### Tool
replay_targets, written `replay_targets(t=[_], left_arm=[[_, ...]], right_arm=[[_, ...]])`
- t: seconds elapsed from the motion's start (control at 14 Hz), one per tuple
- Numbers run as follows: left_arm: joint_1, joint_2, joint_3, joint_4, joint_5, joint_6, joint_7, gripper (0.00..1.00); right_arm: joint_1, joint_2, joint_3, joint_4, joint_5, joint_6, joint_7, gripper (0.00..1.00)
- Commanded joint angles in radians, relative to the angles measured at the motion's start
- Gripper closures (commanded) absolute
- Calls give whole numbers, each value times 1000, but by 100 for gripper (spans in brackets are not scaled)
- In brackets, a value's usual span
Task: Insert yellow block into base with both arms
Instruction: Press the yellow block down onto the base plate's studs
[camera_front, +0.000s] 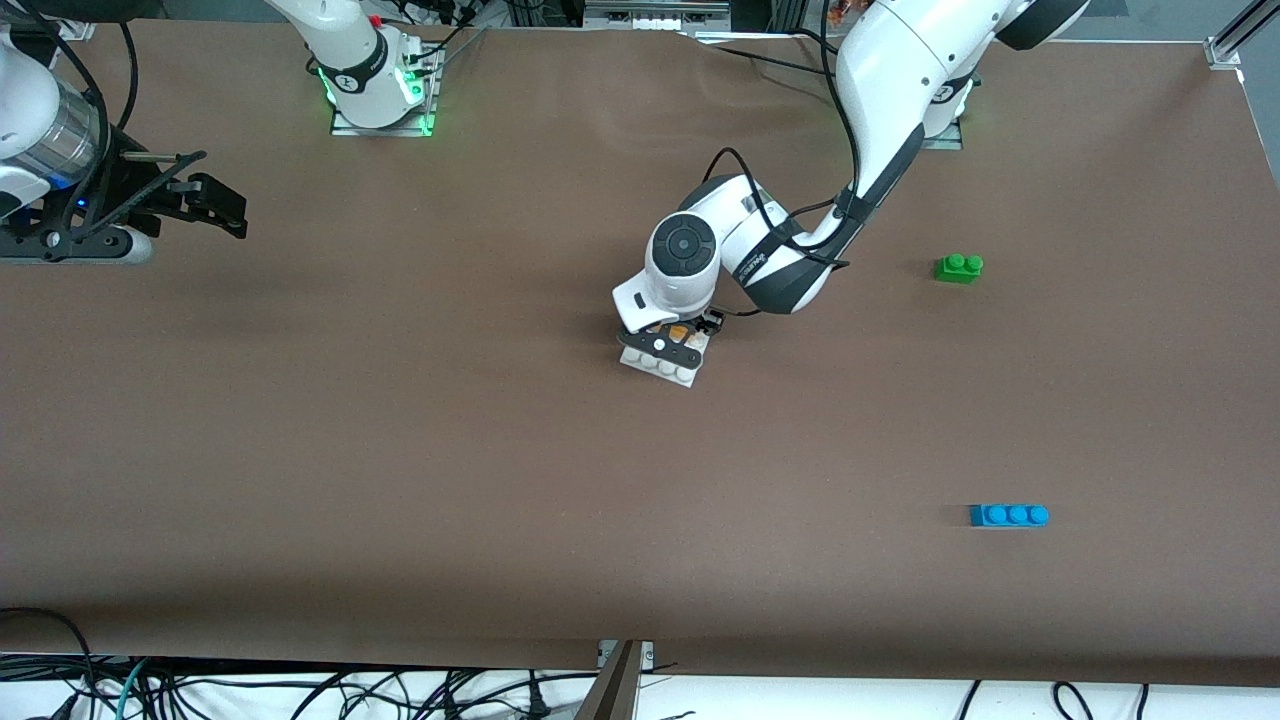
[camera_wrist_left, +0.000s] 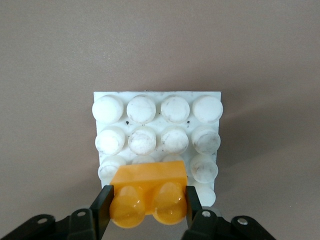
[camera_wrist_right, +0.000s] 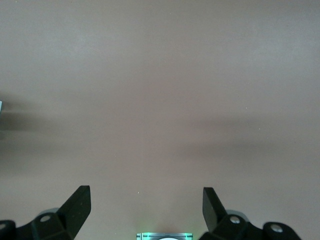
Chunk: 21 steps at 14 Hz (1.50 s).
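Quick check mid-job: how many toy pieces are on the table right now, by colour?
Yellow-orange two-stud plastic brick, held in the left gripper over the plate: 1
Green two-stud brick: 1
Blue three-stud brick: 1
White square studded base plate: 1
Total: 4

The brown table (camera_front: 400, 450) carries the base (camera_front: 660, 367), a green brick (camera_front: 958, 267) and a blue brick (camera_front: 1008, 515).

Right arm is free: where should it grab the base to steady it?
Likely the base by its bare edge row, from above, jaws across its thin side walls. The left gripper holds the yellow block over another edge; the right gripper waits open.
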Motion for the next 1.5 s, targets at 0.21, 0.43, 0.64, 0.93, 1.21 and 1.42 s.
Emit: replay_targets(t=[0.21,0.43,0.64,0.93,1.21,1.42], left_arm=[[-21,11,12,26,31,-2,-22,66],[-23,17,12,26,44,23,-22,66],[-23,27,12,28,48,26,-22,66],[-24,31,12,26,48,26,-22,66],[-32,40,13,26,67,31,-23,66],[-32,40,12,26,67,31,-25,62]], right_arm=[[-3,1,3,11,-8,-14,8,1],[-3,1,3,11,-8,-14,8,1],[-3,1,3,11,-8,-14,8,1],[-3,1,3,11,-8,-14,8,1],[-3,1,3,11,-8,-14,8,1],[-3,1,3,11,-8,-14,8,1]])
